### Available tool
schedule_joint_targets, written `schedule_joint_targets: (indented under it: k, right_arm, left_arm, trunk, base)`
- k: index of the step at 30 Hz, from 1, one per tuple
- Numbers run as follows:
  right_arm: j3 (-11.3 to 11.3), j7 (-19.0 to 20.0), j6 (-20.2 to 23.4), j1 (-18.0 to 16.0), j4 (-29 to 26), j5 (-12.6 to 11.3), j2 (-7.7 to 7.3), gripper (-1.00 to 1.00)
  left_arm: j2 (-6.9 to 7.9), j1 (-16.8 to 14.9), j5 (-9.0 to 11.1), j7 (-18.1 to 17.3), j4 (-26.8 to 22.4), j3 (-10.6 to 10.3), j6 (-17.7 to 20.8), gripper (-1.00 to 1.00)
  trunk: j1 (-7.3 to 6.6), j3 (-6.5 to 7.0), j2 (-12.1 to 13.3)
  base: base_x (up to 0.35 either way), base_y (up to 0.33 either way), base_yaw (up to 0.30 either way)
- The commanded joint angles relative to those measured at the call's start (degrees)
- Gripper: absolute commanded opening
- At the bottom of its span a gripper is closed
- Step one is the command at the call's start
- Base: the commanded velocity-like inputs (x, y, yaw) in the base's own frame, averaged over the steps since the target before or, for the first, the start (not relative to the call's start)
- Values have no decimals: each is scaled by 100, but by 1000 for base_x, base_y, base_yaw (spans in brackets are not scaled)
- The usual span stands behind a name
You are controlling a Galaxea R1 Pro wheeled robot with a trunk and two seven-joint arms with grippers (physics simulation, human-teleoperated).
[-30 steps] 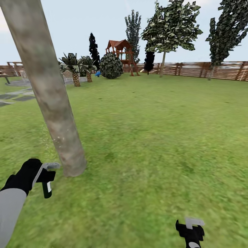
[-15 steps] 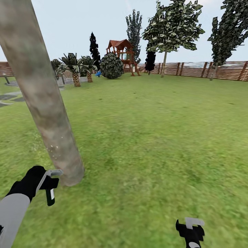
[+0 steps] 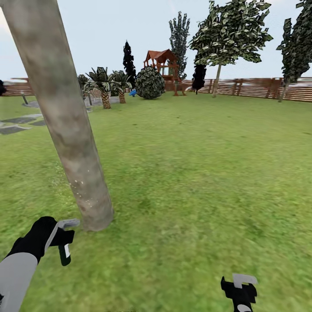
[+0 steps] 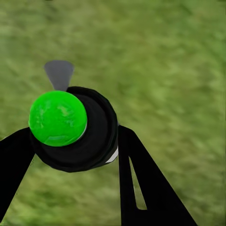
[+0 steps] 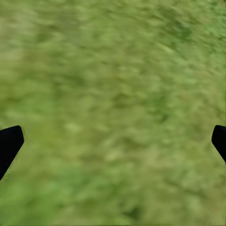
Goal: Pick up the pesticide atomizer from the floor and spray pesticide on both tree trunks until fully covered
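Left hand grips pesticide atomizer beside tree trunk.

The pesticide atomizer, black with a pale band and a green cap, is hanging clamped in the left gripper just beside the base of the leaning, mottled grey-brown tree trunk, which is rising from the lawn.

Atomizer between left gripper fingers: black, bright green cap, pale band. Trunk just beyond: mottled grey-brown. Lawn under right gripper: patchy green.
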Motion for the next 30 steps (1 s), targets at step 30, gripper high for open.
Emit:
schedule_joint_targets:
  k: [30]
  right_arm:
    - [1,3,0,0,0,4,-1,100]
  left_arm:
    - [-5,7,31,364,-51,95,-109,-100]
  trunk:
    - [0,0,0]
  base:
    - [31,-48,31]
